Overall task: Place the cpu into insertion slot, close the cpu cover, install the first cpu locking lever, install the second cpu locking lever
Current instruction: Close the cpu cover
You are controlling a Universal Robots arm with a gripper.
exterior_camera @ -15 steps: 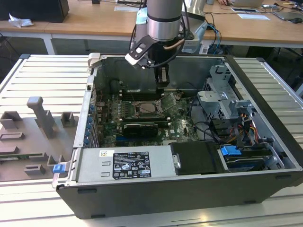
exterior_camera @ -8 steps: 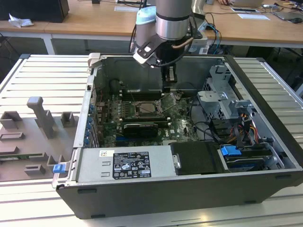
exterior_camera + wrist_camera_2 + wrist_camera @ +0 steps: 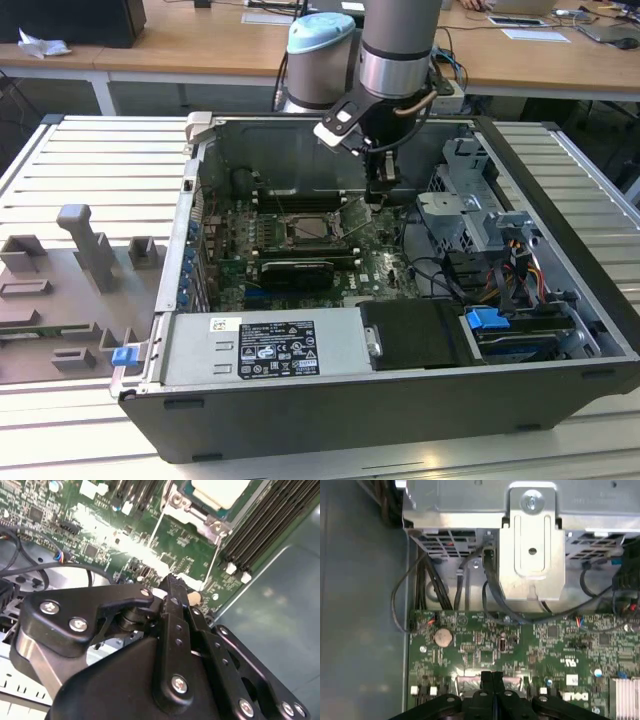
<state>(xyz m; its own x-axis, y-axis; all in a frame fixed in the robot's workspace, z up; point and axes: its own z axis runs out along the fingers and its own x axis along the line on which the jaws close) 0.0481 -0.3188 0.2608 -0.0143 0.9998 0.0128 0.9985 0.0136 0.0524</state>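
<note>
The cpu (image 3: 220, 491), a pale square chip, lies in the insertion slot (image 3: 305, 228) on the green board. The silver cpu cover (image 3: 207, 524) frames it. Two thin silver locking levers (image 3: 156, 527) (image 3: 218, 555) run out from the socket's corners towards my gripper, and one lever (image 3: 352, 213) stands slanted in the exterior view. My gripper (image 3: 383, 198) (image 3: 172, 580) hangs low over the board, just to the exterior view's right of the socket. Its black fingers (image 3: 492, 676) are pressed together, and I see nothing held between them.
Black memory slots (image 3: 260, 530) run beside the socket. A silver drive cage (image 3: 532, 545) with black cables (image 3: 427, 587) rises past the board edge. A long black card (image 3: 297, 270) and the power supply (image 3: 260, 345) lie nearer the case front. Grey fixtures (image 3: 80, 260) sit outside the case.
</note>
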